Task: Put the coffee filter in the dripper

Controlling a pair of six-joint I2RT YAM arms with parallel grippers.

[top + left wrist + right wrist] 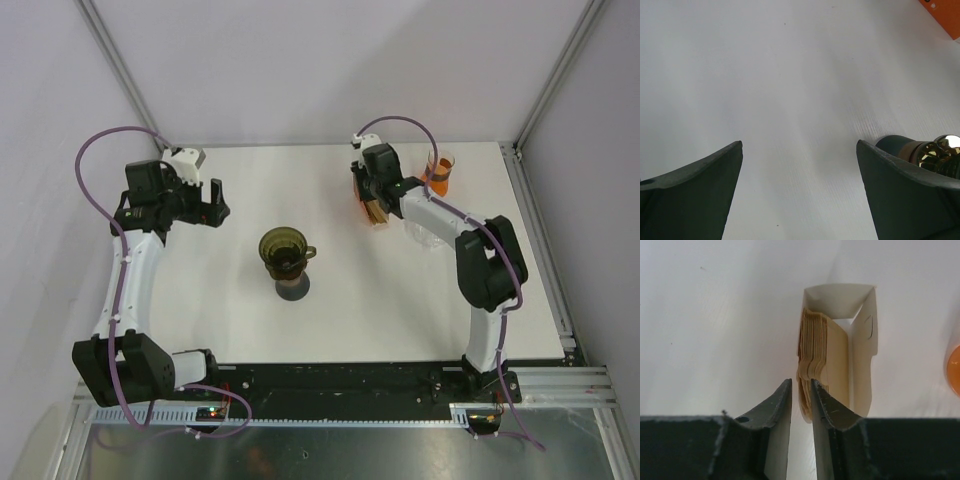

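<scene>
Top view looks down on the whole bench [350,310]; wrist views sit close, the left sharing the dripper [284,250].

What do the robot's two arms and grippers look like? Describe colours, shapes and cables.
The left arm and right arm have white links with bulky black joints. A purple cable loops along each. The left gripper and right gripper carry dark, matte, wedge-shaped fingers.

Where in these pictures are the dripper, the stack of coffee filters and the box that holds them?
dripper [283,249]: top external view, on its dark amber cone.
stack of coffee filters [812,352]: right wrist view, on the brown layered edges.
box [863,362]: right wrist view, on its white right wall.
</scene>
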